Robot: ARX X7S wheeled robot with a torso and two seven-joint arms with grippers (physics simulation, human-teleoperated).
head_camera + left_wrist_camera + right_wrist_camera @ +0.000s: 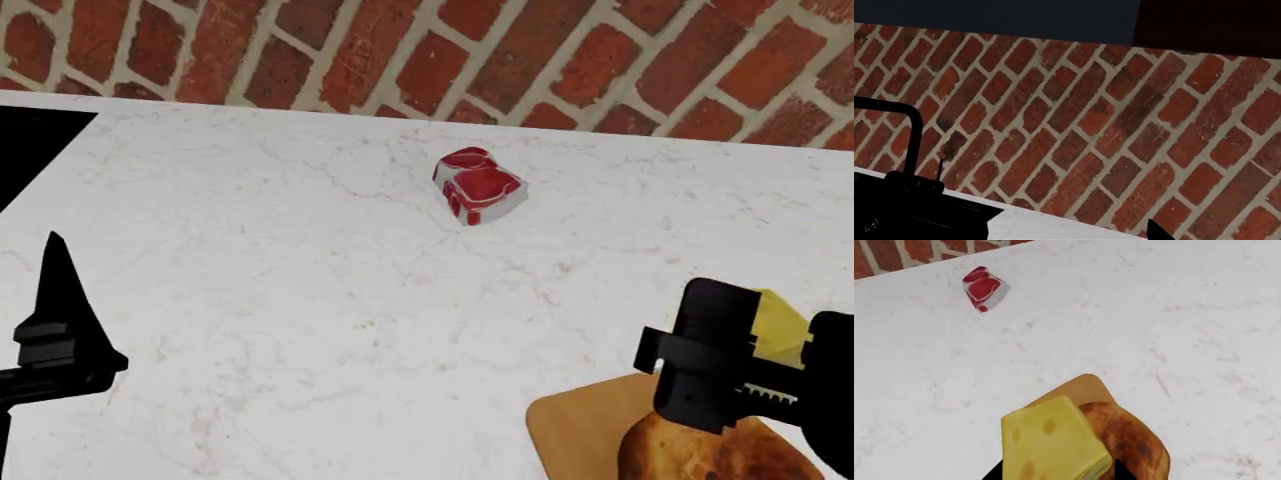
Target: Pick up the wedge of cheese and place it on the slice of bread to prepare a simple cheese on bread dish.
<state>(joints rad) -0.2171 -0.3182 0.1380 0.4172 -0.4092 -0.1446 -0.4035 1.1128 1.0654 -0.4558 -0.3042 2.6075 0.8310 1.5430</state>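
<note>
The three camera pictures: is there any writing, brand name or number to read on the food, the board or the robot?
No readable text in any view.
A faint pale mark on the black left claw body is too small and blurred to read.
The yellow holed cheese wedge, red-and-white meat chunk and tan wooden board carry no labels.

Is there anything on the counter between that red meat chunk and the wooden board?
No. In the head view, only bare marble counter lies between the meat chunk and the board.

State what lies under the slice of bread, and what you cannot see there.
A tan board lies under the slice of bread, its corner showing on the marble counter. The rest of the board is covered by the bread, the wedge of cheese and the right pincer.
</note>
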